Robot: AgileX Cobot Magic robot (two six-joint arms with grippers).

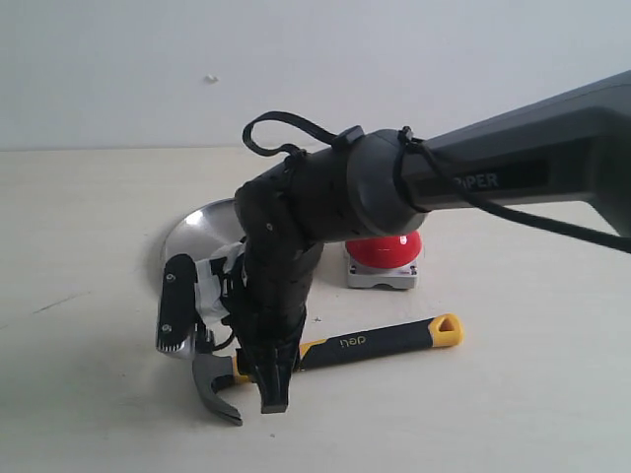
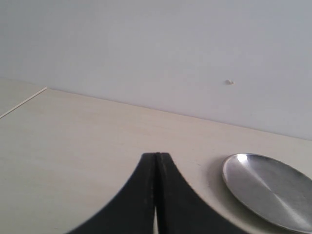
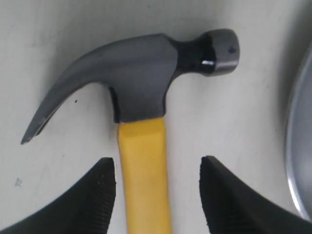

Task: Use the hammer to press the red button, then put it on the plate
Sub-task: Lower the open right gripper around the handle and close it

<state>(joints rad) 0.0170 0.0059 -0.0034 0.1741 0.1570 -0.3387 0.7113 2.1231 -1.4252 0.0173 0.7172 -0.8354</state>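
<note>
The hammer (image 1: 367, 341) lies flat on the pale table (image 1: 89, 266), in the near part of the scene. Its dark steel head is at the near-left end and its yellow looped end is to the right. The right gripper (image 1: 223, 377) stands over the head end and points down at the table. In the exterior view the arm covers the handle just right of the place where head and handle meet, so only a bit of the yellow neck shows there.

The right wrist view shows this place better. The hammer (image 3: 141, 83) has its yellow neck between the two fingers of the right gripper (image 3: 157, 161). The jaws are apart, with a gap of bare table on each side of the neck, so nothing is gripped. The ribbed fingers (image 3: 102, 187) are cut off by the edge of the picture, and I cannot tell whether their tips touch the table.

Beyond the hammer head is the plate (image 1: 195, 233), mostly hidden behind the right arm, with only its left part showing. In the right wrist view only a slice of the plate rim (image 3: 301, 146) shows, just beside the striking face of the head.

Beyond the middle of the hammer handle is the red button (image 1: 396, 249) on its grey base. Only its far edge is covered by the arm.

The left gripper (image 2: 156, 161) appears only in its own wrist view. Its fingers are pressed together and hold nothing, and the plate (image 2: 273, 190) lies past them, partly cut off.
</note>
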